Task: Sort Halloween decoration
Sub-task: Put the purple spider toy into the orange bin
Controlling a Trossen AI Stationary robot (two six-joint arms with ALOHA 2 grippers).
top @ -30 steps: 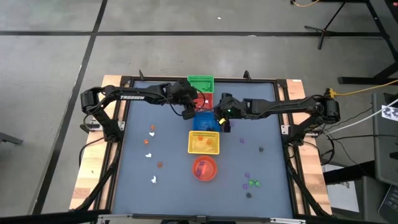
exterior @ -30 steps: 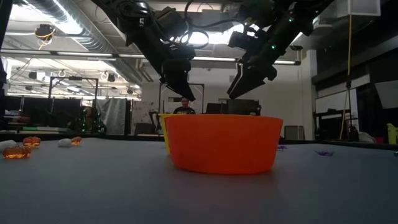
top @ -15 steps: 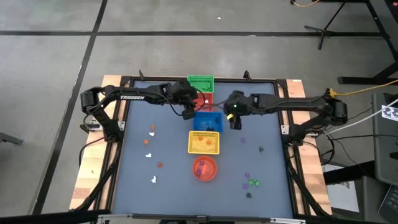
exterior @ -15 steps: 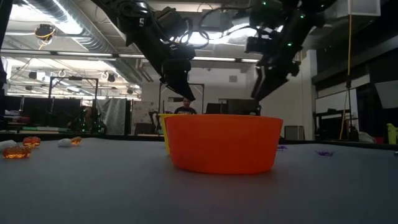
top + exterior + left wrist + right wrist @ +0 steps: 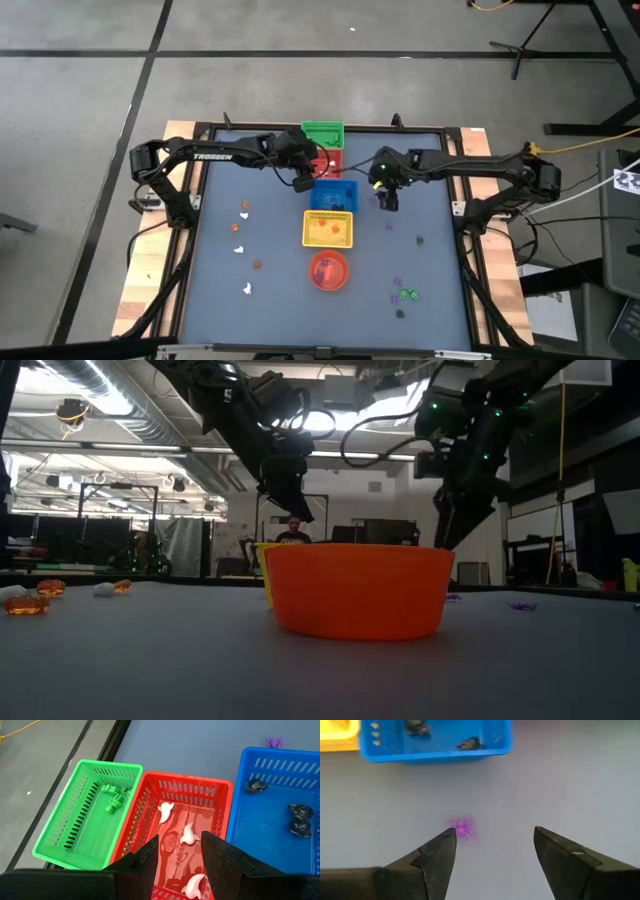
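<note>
Tiny trinkets lie on the dark table: orange ones [image 5: 246, 206] and white ones [image 5: 247, 289] at the left, and purple [image 5: 391, 226], dark and green ones [image 5: 407, 294] at the right. White trinkets [image 5: 188, 834] lie in the red basket [image 5: 222, 807], green ones [image 5: 114, 804] in the green basket, and dark ones [image 5: 299, 815] in the blue basket. My left gripper [image 5: 179, 840] hangs open and empty above the red basket. My right gripper [image 5: 495, 832] is open and empty above the bare table, right of the blue basket [image 5: 335, 195], with a purple trinket [image 5: 463, 826] on the table below it.
The green [image 5: 322, 133], red [image 5: 325, 160], blue and yellow [image 5: 328, 229] baskets stand in a row down the table's middle. A round red-orange bowl [image 5: 329, 270] stands nearest the front. People and equipment show in the room behind in the low view.
My right gripper has gone from above the blue basket toward the table's right edge and a little toward the near edge, and now hangs over bare table.
</note>
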